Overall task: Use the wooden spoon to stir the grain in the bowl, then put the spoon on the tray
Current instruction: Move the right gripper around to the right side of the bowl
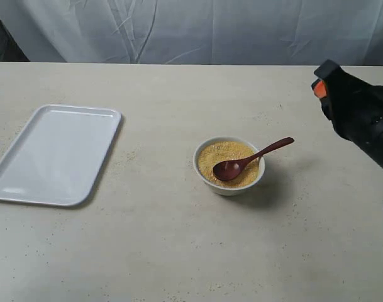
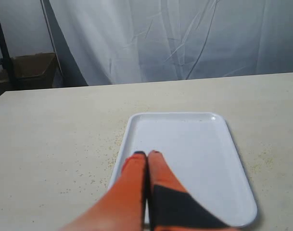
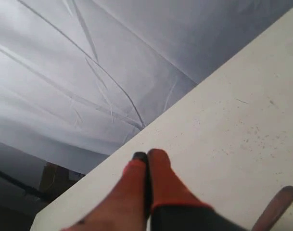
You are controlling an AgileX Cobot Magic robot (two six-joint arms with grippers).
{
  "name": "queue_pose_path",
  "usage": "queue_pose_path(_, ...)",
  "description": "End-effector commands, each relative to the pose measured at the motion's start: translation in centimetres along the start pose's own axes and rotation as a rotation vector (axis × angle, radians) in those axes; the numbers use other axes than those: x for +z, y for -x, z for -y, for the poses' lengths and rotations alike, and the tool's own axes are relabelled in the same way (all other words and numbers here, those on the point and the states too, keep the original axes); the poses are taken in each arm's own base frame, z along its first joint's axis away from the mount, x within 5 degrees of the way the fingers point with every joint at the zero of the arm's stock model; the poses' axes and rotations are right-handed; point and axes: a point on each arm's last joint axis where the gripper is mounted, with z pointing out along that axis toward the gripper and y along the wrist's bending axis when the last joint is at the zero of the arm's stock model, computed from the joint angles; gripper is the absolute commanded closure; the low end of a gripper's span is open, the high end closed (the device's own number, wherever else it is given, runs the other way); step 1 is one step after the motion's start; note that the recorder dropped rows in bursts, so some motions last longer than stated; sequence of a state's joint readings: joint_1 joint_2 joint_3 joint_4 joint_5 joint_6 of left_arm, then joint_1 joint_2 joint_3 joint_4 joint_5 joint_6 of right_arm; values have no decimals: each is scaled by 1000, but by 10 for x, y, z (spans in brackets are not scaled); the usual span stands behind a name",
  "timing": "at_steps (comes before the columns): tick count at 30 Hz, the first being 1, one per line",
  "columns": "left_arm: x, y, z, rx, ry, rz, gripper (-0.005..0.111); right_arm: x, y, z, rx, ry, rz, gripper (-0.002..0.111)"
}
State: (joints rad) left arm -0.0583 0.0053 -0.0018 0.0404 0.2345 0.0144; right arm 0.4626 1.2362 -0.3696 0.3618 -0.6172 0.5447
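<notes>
In the exterior view alone, bowl (image 1: 229, 187) of grain (image 1: 216, 155).

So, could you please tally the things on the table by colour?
White: 2, the tray and the bowl
Brown: 1, the wooden spoon
Yellow: 1, the grain
Total: 4

The wooden spoon (image 1: 229, 170) was finished in glossy reddish-brown wood. The bowl (image 1: 232, 187) was seen as smooth, glazed white ceramic; the grain (image 1: 219, 154) appeared granular and matt. The tray (image 2: 194, 144), just ahead of the left gripper (image 2: 147, 154), was noted as smooth, semi-gloss white. The table (image 1: 178, 251) was matt and speckled.
</notes>
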Motion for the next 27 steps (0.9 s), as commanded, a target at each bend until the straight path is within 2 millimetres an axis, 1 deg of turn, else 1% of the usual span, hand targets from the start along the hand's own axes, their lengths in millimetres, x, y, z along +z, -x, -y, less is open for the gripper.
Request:
queue_pose_path(1, 0, 0, 0, 0, -3, 11, 107, 3, -1, 0, -14, 14, 10, 109)
queue_pose_path(5, 0, 0, 0, 0, -3, 11, 107, 7, -1, 1, -19, -11, -11, 109)
queue_pose_path(10, 0, 0, 0, 0, -3, 11, 107, 16, 19, 9, -28, -93, 0, 109)
queue_pose_path(13, 0, 0, 0, 0, -3, 11, 107, 17, 24, 16, -42, -138, -21, 109)
queue_pose_path(16, 0, 0, 0, 0, -3, 11, 107, 16, 24, 27, -41, -206, -72, 109)
queue_pose_path(18, 0, 0, 0, 0, -3, 11, 107, 15, 29, 36, -49, -253, -75, 109)
queue_pose_path(19, 0, 0, 0, 0, -3, 11, 107, 14, 37, 46, -69, -302, -79, 109)
queue_pose_path(20, 0, 0, 0, 0, -3, 11, 107, 13, 41, 50, -87, -323, -93, 109)
queue_pose_path(21, 0, 0, 0, 0, -3, 11, 107, 12, 48, 59, -159, -375, -144, 109)
queue_pose_path(22, 0, 0, 0, 0, -3, 11, 107, 10, 51, 63, -180, -400, -165, 109)
queue_pose_path(23, 0, 0, 0, 0, -3, 11, 107, 8, 55, 70, -153, -447, -171, 109)
queue_pose_path(24, 0, 0, 0, 0, -3, 11, 107, 7, 55, 72, -112, -455, -156, 109)
queue_pose_path(25, 0, 0, 0, 0, -3, 9, 107, 5, 49, 74, 1, -455, -116, 109)
queue_pose_path(26, 0, 0, 0, 0, -3, 9, 107, 3, 42, 75, 41, -448, -104, 109)
queue_pose_path(27, 0, 0, 0, 0, -3, 9, 107, -1, 27, 74, 53, -388, -79, 109)
